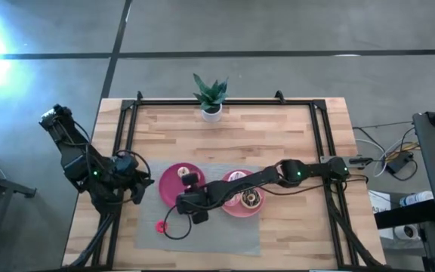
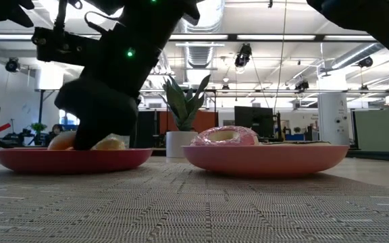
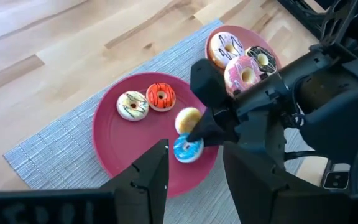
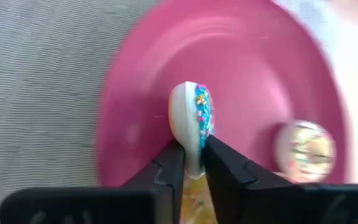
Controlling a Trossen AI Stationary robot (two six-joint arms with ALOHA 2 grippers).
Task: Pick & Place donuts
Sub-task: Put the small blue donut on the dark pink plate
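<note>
A red plate (image 3: 114,146) on the grey mat carries a white striped donut (image 3: 132,104), a red donut (image 3: 161,96), a yellow donut (image 3: 188,118) and a blue-iced sprinkled donut (image 4: 194,115). My right gripper (image 4: 192,158) reaches over this plate from the table's right and is shut on the blue-iced donut (image 3: 188,150). A pink plate (image 3: 211,38) beside it holds a striped donut (image 3: 227,48), a pink sprinkled donut (image 3: 244,71) and a chocolate donut (image 3: 260,57). My left gripper (image 3: 194,186) hovers open near the mat's left edge, holding nothing. My right gripper pinches the blue-iced donut at the part of its rim nearest the fingers (image 4: 194,163), one finger on the white underside and one on the iced face. The fingers slant down from the table's right. The donut stands on edge over the red plate (image 4: 247,62).
A potted plant (image 1: 211,94) stands at the table's far edge. A small red ring (image 1: 159,225) lies on the grey mat (image 1: 210,234) near the front. Black frame rails (image 1: 131,128) run along the table's sides. Bare wood lies beyond the mat.
</note>
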